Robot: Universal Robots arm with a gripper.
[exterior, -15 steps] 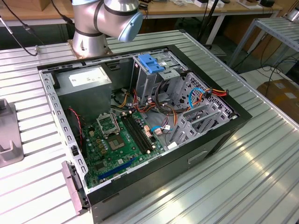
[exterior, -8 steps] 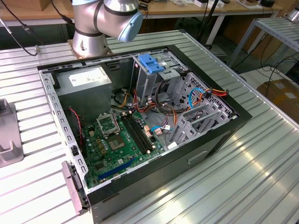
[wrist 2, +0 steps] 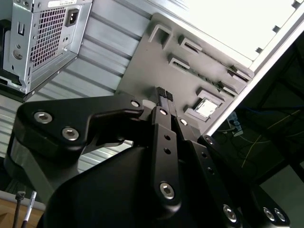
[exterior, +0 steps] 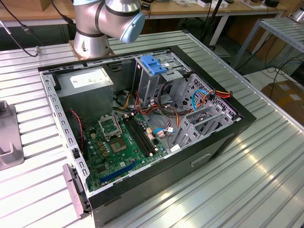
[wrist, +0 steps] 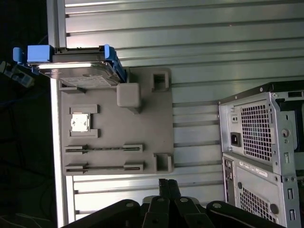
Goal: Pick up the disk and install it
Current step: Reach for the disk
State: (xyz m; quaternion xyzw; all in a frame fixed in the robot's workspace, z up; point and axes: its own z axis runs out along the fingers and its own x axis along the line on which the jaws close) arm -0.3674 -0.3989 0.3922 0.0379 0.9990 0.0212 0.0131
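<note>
Inspecting the scene gives this count: one hard drive, one fixture plate, one computer case, one arm with one end effector.

The disk, a flat rectangular grey-metal hard drive with bright blue plastic side rails (wrist: pixel 78 69), sits at one corner of the flat grey plastic fixture plate (wrist: pixel 123 128). The plate lies on the ribbed silver metal counter (wrist: pixel 190 47). The disk's long axis runs in line with the counter's ribs. One blue-capped end points outward past the counter's edge, and the other points inward toward a raised grey block on the plate. Whether it lies flat or leans cannot be told. Its metal face is dull grey with a bright reflection along one long edge, and blue shows at both ends.

The plate also carries two long slotted rails and one small silvery square chip (wrist: pixel 80 122) in its own holder.

The black two-fingered end effector (wrist: pixel 167 183) has its fingertips pressed together with nothing between them. It sits by the plate edge opposite the disk, well apart from it.

In the exterior view, the black open-sided computer case (exterior: pixel 156 180) lies on the counter. A green motherboard (exterior: pixel 121 145) and one blue plastic bracket (exterior: pixel 154 64) on the drive cage are exposed. The silver and blue robot arm (exterior: pixel 107 19) stands behind it.
</note>
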